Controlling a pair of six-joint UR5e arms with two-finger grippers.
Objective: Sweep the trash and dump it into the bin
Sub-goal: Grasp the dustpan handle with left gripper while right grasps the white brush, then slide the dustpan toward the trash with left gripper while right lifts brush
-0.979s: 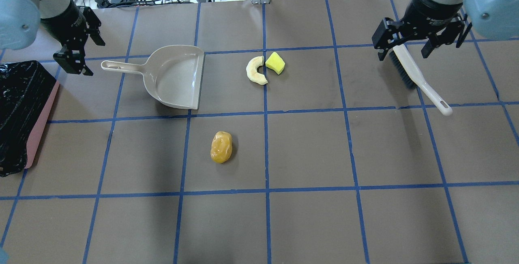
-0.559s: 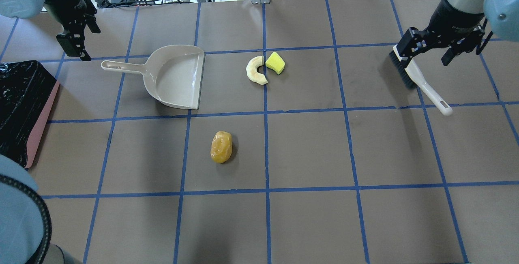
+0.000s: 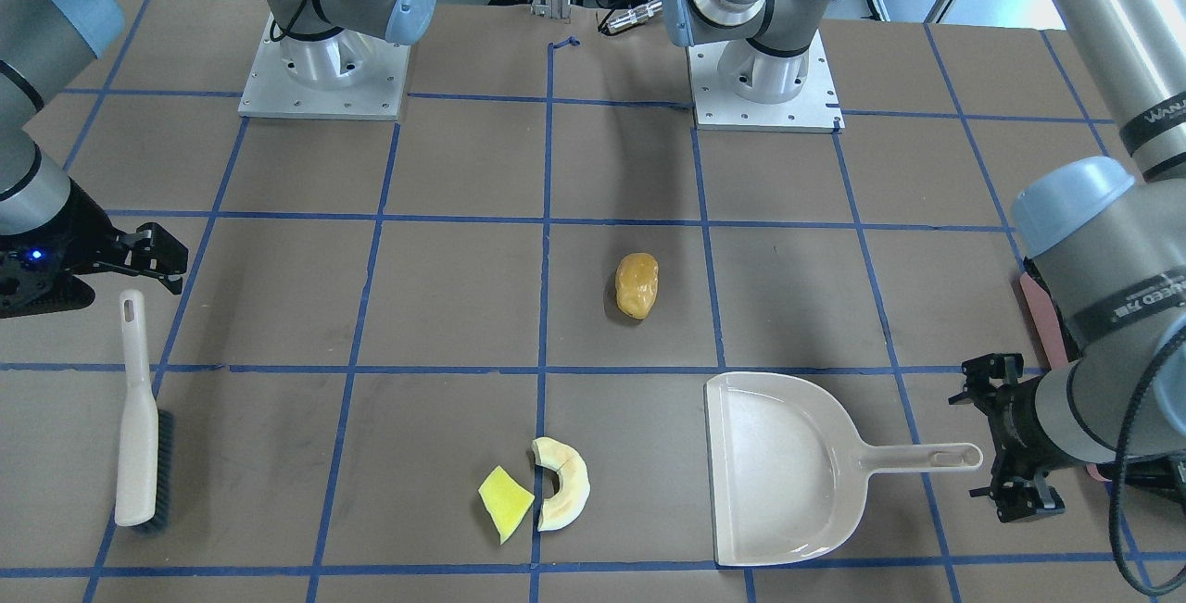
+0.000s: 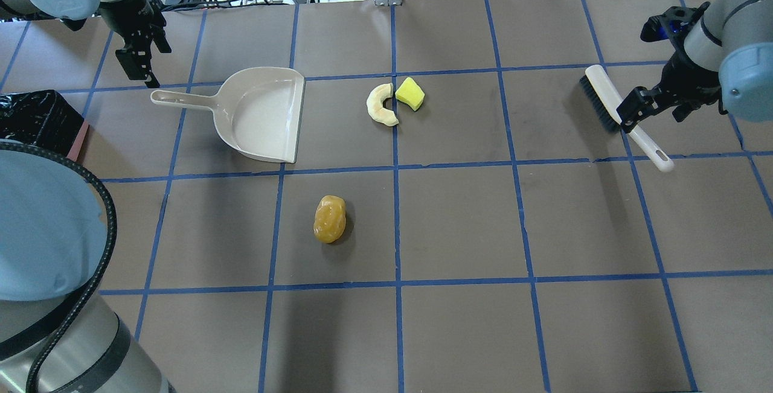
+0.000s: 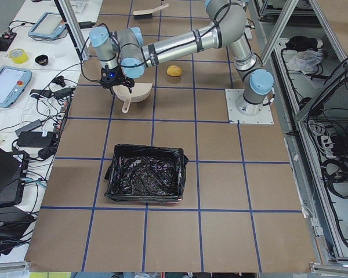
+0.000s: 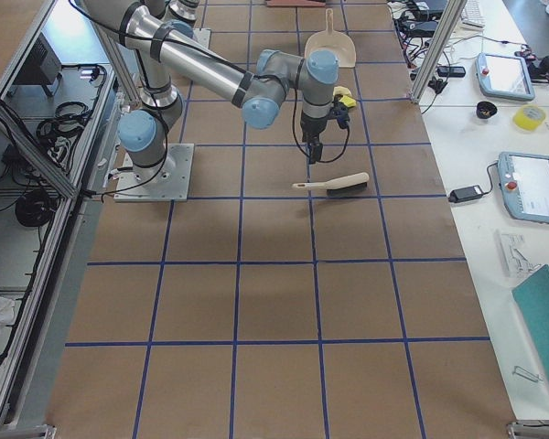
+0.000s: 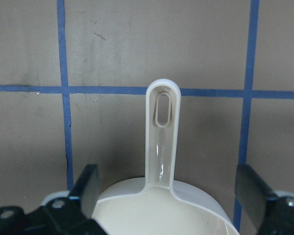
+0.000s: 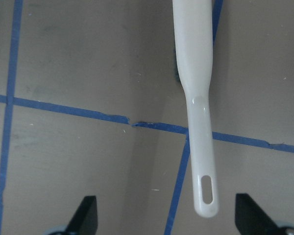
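Your left gripper (image 7: 166, 171) hangs over the dustpan (image 4: 259, 115) with its jaws wide apart. In the left wrist view the beige handle (image 7: 161, 142) runs up the middle between the two fingers (image 7: 89, 188), well clear of both. Your right gripper (image 8: 165, 199) is spread just as wide and empty. The brush (image 4: 604, 100) lies on the desk (image 4: 459, 224) below it, and its white handle (image 8: 196, 98) points toward the gap between the fingers, closer to the one on that view's right, touching neither.

The dustpan lies flat on the desk, nearer the operators' edge than the robot's edge. Its open mouth faces the trash and its handle points toward the desk's left end. The pale crescent slice (image 4: 380, 105) and the yellow wedge (image 4: 410, 93) lie just beside each other, a little beyond the dustpan's mouth, between it and the brush. The orange-brown lump (image 4: 330, 218) lies alone, well apart from them, nearer the robot's edge. None of the three is in the dustpan.

The bin (image 5: 145, 174), lined with crinkled black plastic, stands farther toward the desk's left end, past the dustpan's handle and well apart from the trash.
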